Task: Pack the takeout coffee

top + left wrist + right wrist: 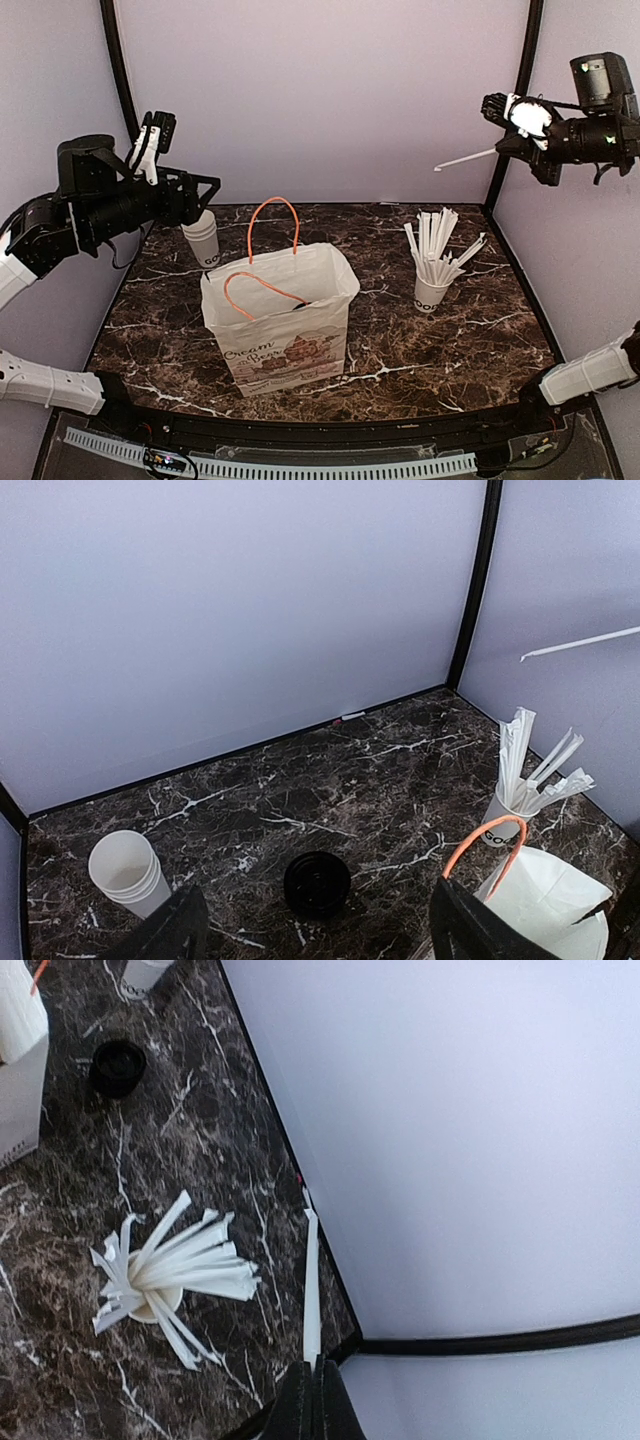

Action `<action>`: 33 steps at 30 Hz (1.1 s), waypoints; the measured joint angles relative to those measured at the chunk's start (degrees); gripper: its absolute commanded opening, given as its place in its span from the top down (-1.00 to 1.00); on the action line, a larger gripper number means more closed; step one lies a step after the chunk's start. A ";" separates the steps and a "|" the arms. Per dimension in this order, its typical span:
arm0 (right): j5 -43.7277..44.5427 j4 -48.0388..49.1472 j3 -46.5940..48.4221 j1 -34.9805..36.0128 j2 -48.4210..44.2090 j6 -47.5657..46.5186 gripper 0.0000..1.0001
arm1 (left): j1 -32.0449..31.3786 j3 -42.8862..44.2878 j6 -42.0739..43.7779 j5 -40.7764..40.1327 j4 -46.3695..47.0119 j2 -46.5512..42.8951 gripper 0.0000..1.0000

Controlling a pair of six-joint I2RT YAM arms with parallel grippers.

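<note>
**While the coffee sits inside the bag, your right arm grips one straw**

Where the left wrist camera looks down, you can see loose black lids on the dark marble table [480,340]. They lie on the far side of the paper bag [290,330], between the bag and the nested cups [202,240], touching neither. The right wrist view shows the same lids just beside the bag's white wall. From overhead a bit of the coffee's dark lid shows inside the bag's mouth.

Your left gripper [152,145] is raised above the table's left rear corner. Its dark fingers [170,930] stand wide apart at the bottom of its own view, with nothing between them.

Your right gripper [315,1400] is high at the right rear, clenched on the end of a single white straw [311,1280] that sticks out from the fingertips towards the left.

The bag stands upright near the middle of the table, mouth open, one orange handle up, the other flopped over the mouth. The cup of straws [432,292] stands to its right, well apart from it, the straws fanned out.
</note>
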 measured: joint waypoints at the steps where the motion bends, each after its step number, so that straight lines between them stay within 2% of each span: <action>1: -1.31 1.29 -1.16 0.13 -0.66 -0.13 1.00 | 0.00 0.00 0.00 -0.11 0.00 -0.26 -0.58; 7: -15.39 8.50 -11.82 2.36 -5.16 -0.85 1.00 | 0.00 0.00 -0.07 -1.11 -0.55 -2.51 -0.58; 13: -26.03 10.14 -10.10 6.58 -2.49 0.35 1.00 | 0.00 -0.11 -0.26 -3.32 -1.60 -5.22 -0.60; 24: -30.18 4.44 -9.38 16.17 2.08 -1.86 1.00 | 0.00 -2.49 -0.04 -5.53 -1.86 -6.54 -0.63; 33: -25.24 7.72 -9.75 24.92 8.52 -0.98 1.00 | 0.07 -3.54 0.94 -6.12 -1.88 -5.90 -0.64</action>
